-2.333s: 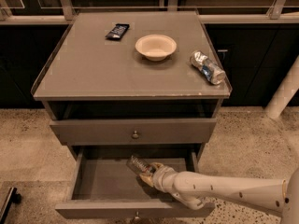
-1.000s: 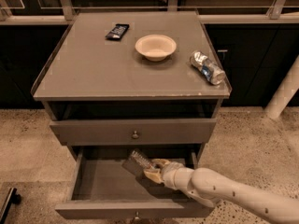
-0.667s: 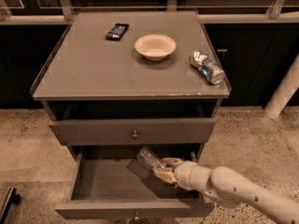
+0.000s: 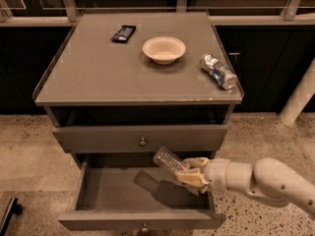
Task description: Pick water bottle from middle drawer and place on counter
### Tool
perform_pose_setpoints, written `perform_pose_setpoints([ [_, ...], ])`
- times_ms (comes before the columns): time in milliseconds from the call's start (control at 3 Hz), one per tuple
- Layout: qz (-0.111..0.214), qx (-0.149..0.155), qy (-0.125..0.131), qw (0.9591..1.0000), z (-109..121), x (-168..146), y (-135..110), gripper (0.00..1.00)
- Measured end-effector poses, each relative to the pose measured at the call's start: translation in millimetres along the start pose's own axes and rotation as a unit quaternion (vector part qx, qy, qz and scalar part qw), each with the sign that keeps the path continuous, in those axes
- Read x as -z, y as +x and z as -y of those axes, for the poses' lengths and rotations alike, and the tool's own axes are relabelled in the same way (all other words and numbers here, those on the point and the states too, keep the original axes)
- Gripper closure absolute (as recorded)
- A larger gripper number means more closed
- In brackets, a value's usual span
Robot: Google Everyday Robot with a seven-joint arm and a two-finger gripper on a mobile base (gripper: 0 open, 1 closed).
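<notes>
Above the open middle drawer (image 4: 112, 193), the water bottle (image 4: 168, 159), probably light and crushable, is gripped at one end by the tool (image 4: 190, 174).

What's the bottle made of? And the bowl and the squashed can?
The water bottle, held in the tool above the open drawer, looks like thin clear plastic: see-through and crinkled. The bowl seems matte paper or plastic, pale and dull. The can looks like shiny metal, dented.

High front view; end effector (image 4: 190, 174) over middle drawer (image 4: 98, 219)
</notes>
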State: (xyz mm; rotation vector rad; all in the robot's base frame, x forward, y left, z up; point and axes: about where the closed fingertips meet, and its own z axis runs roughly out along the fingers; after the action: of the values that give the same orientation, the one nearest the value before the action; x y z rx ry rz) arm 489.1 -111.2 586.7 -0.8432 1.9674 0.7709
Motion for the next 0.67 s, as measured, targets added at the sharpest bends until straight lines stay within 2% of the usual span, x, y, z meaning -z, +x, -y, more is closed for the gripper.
perform_pose_setpoints([
  [333,0.017,0.026,-0.039,0.9987,-15.2,35.5,-53.2,1.00],
  [667,0.012,0.029,-0.074,0.9967,-32.4,37.6,-52.2,1.00],
])
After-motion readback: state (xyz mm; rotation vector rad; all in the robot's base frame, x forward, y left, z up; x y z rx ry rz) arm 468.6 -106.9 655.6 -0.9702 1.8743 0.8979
